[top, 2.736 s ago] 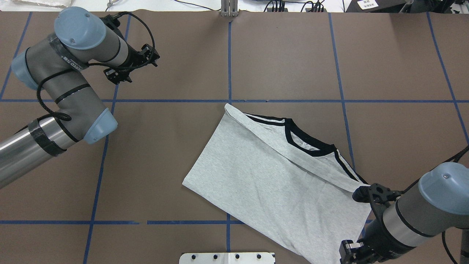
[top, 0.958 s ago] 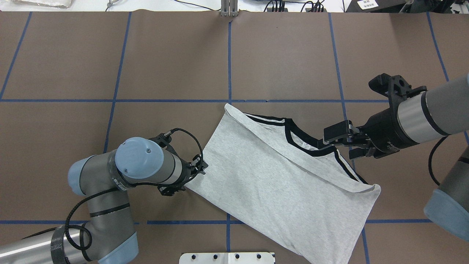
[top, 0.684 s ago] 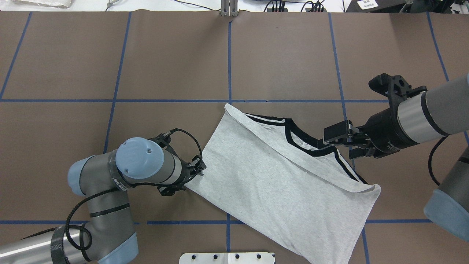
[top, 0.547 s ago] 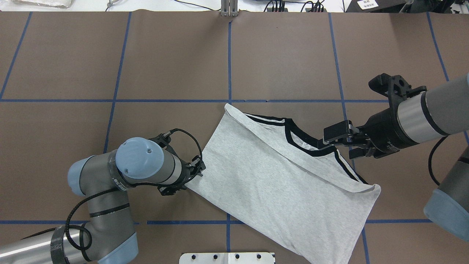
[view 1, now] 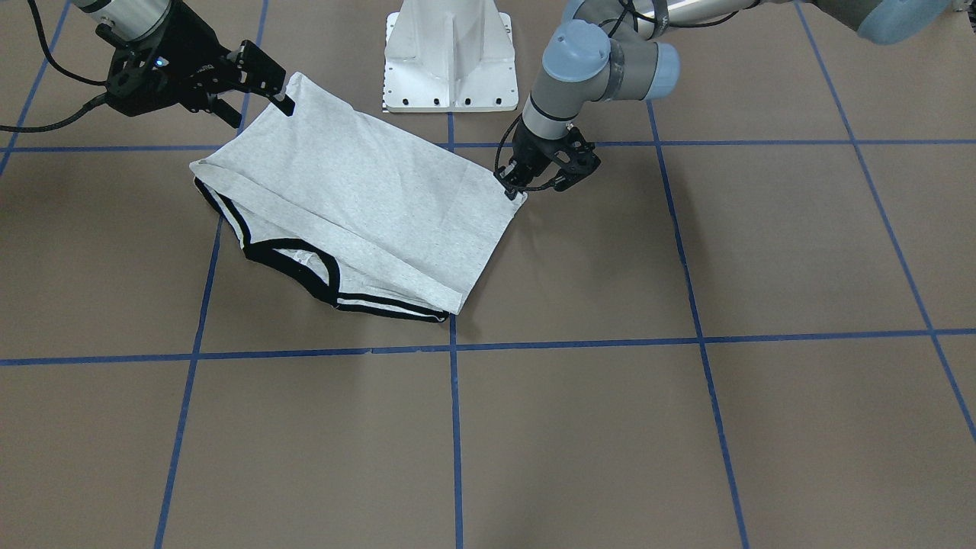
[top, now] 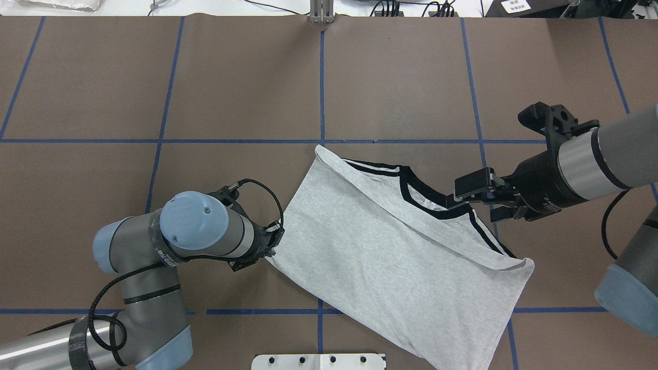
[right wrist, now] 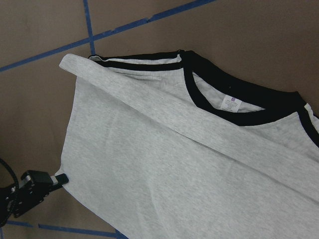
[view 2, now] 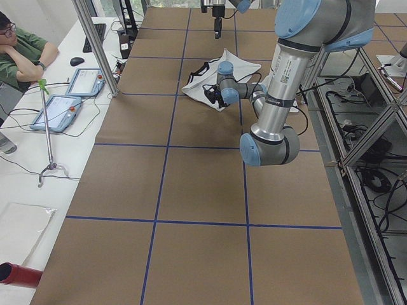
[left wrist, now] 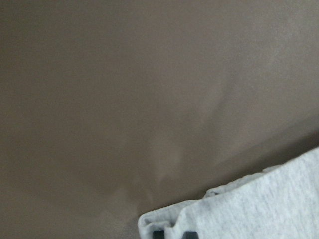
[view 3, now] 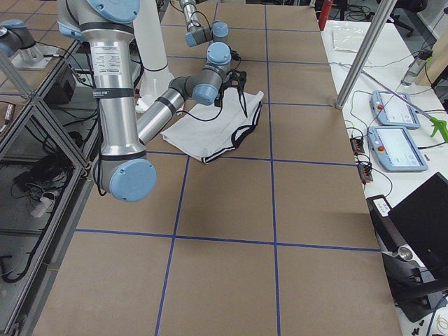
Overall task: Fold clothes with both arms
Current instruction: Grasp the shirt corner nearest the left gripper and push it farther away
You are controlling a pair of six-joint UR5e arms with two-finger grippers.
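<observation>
The grey T-shirt (top: 390, 257) lies folded and slanted on the brown table, plain side up, its black collar (top: 426, 198) at the far edge. The print is hidden. My left gripper (top: 270, 246) is shut on the shirt's left corner and holds it slightly off the table; the pinched corner shows in the left wrist view (left wrist: 259, 209). My right gripper (top: 475, 205) is open and empty, high above the shirt's right side. The right wrist view looks down on the collar (right wrist: 239, 112) and the left gripper (right wrist: 35, 191). In the front view the left gripper (view 1: 517, 191) holds the corner and the right gripper (view 1: 259, 103) hovers.
The white pedestal (view 1: 450, 46) stands at the robot's edge of the table, just behind the shirt. Blue tape lines (top: 321, 92) grid the brown table. A seated person (view 2: 22, 54) and tablets (view 2: 86, 81) are at a side bench, behind a metal pole (view 2: 95, 44).
Over the last second the left gripper has closed on the shirt's left corner. The right arm has stayed still. Earlier, both arms moved in from elsewhere.
</observation>
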